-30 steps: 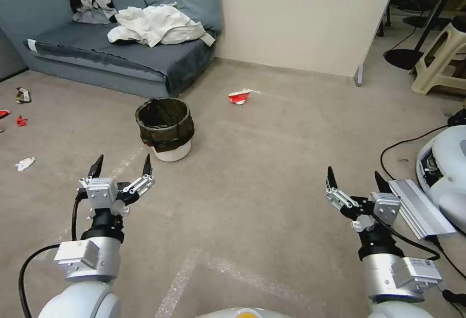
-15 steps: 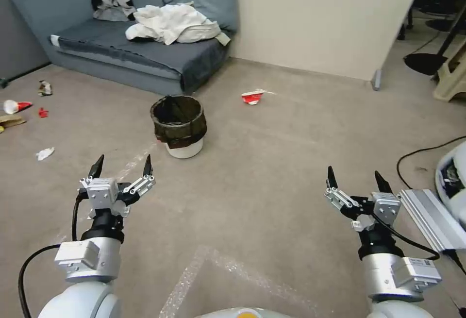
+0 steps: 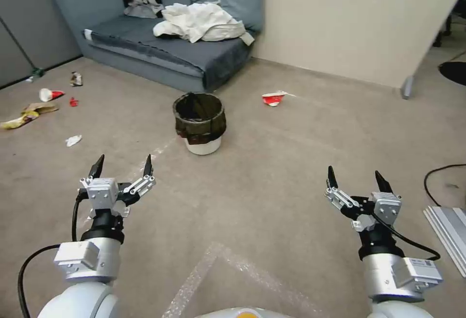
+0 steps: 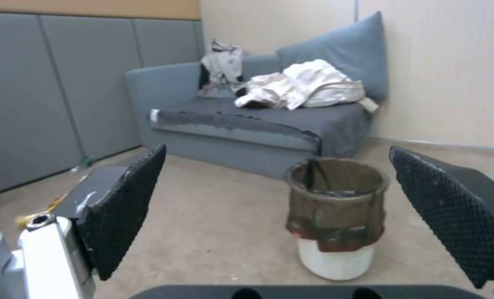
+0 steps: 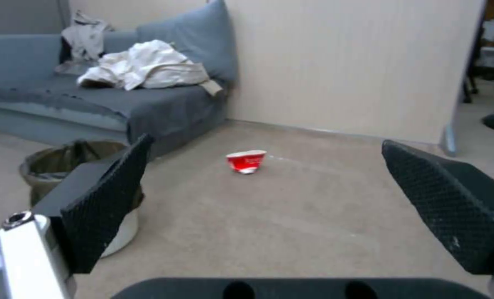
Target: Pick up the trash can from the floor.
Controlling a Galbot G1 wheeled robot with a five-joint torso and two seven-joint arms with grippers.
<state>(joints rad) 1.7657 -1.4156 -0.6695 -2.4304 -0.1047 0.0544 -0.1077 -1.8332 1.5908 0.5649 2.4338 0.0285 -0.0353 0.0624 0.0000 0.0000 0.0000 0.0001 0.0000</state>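
Note:
The trash can stands upright on the floor ahead of me, a small white bin with a dark bag folded over its rim. It also appears in the left wrist view as the trash can and partly behind a finger in the right wrist view as the trash can. My left gripper is open, held above the floor well short of the can. My right gripper is open too, off to the right, with nothing between its fingers.
A grey sofa with heaped white cloth stands behind the can. A crumpled red-and-white cup lies to its right. Scattered litter lies at the left. A cable and a metal rail are at the right.
The whole head view has shifted: the camera has turned left, so the can, sofa and cup sit farther right in the picture. Both grippers keep the same open pose.

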